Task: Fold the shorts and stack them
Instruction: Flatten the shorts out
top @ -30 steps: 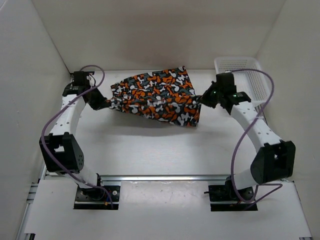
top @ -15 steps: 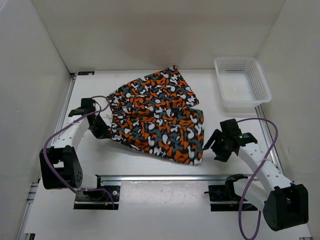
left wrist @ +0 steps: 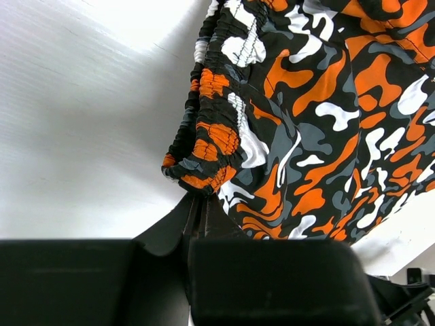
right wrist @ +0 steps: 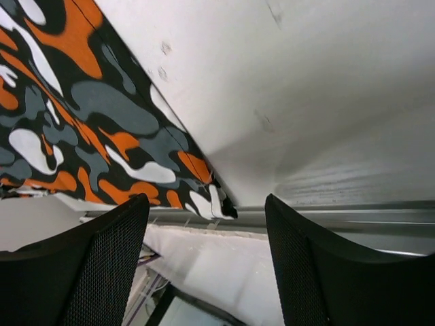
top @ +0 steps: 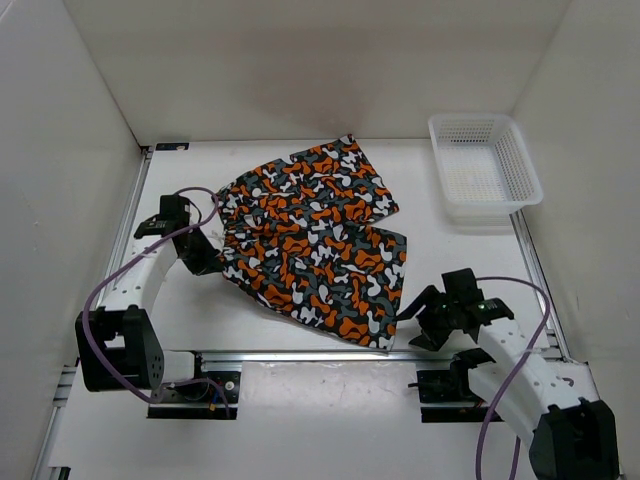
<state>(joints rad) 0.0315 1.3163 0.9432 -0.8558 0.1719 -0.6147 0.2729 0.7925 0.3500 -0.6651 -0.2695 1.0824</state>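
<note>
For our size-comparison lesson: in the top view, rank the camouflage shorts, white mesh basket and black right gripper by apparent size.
Largest: orange-and-black camouflage fabric shorts.
Next: white plastic mesh basket.
Smallest: black right gripper, jaws open.

White mesh basket (top: 484, 166) on table (top: 470, 255)

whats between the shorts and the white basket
Only bare white table. The top external view shows an open strip between the shorts and the basket, with nothing lying on it.
</note>
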